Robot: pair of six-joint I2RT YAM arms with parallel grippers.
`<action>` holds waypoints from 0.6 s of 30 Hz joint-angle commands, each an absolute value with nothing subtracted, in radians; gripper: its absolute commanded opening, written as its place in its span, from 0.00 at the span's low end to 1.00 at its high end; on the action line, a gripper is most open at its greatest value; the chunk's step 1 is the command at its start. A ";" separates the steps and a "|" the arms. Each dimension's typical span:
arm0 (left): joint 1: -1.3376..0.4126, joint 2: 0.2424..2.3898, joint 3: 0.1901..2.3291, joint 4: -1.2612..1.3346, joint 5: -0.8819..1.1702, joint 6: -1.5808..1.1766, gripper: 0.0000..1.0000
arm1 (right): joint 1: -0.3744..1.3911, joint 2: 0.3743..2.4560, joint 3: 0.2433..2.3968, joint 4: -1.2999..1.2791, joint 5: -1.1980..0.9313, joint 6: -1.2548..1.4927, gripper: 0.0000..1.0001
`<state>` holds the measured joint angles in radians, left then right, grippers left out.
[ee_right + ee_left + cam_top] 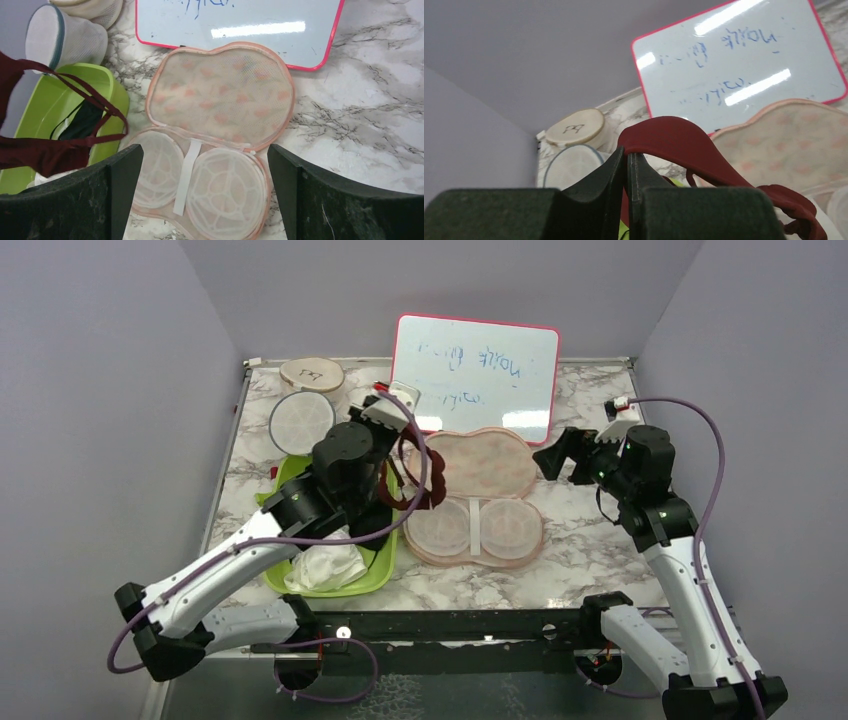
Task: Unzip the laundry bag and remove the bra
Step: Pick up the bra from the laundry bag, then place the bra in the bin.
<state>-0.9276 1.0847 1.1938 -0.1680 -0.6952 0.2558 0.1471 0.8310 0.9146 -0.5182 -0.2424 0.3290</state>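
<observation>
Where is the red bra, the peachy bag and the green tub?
bra (674, 140), left wrist view, on its curved maroon band.
laundry bag (220, 90), right wrist view, on its opened printed flap.
green tub (112, 92), right wrist view, on its right rim.

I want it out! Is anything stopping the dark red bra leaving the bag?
Nothing visible: the left hand pinches the dark maroon fabric bra, lifted outside the open peach leaf-print fabric bag, near the green plastic tub.
</observation>
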 commanded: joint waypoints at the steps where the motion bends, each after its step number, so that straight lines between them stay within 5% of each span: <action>1: -0.914 0.969 1.228 -0.211 -0.889 0.354 0.00 | 0.150 0.841 0.900 -0.465 -0.269 0.339 0.93; 11: -0.915 0.757 1.162 -0.346 -1.217 0.522 0.00 | 0.150 0.861 0.872 -0.433 -0.296 0.344 0.93; 18: -0.915 0.819 1.096 -0.490 -1.130 0.232 0.00 | 0.149 0.895 0.870 -0.421 -0.339 0.360 0.93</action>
<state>-0.9165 0.7307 1.1526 -0.3809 -1.1267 0.3862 0.1471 0.8841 0.8700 -0.4606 -0.2928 0.3447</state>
